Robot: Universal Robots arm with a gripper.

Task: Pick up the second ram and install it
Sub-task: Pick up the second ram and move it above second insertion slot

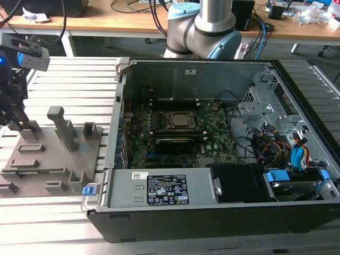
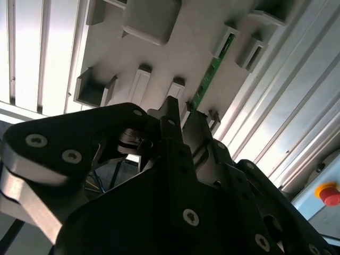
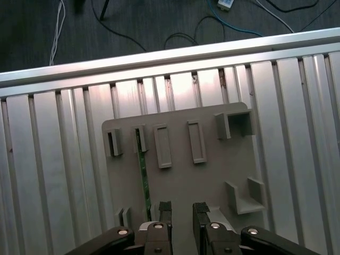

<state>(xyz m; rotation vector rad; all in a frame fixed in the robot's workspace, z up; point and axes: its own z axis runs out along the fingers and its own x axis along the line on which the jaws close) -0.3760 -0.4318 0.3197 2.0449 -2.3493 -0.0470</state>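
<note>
The second ram (image 3: 142, 175) is a thin green stick standing on edge in a slot of the grey fixture block (image 3: 212, 175); its green edge (image 2: 209, 77) also shows in the second wrist view. My gripper (image 3: 181, 208) hovers over the block, open, with a narrow gap and nothing between the fingers (image 3: 164, 208). The stick lies just to one side of the fingers, apart from them. In the exterior view the gripper (image 1: 16, 121) hangs over the fixture block (image 1: 53, 154) at the exterior view's left. The motherboard (image 1: 212, 130) lies inside the open case.
The open computer case (image 1: 122, 95) stands in the middle, with a power supply (image 1: 164, 188), a drive cage (image 1: 265, 101) and loose cables (image 1: 271, 146). The arm's base (image 1: 204, 26) rises behind it. A tall grey post sticks up from the fixture on the slatted aluminium table (image 1: 69, 79).
</note>
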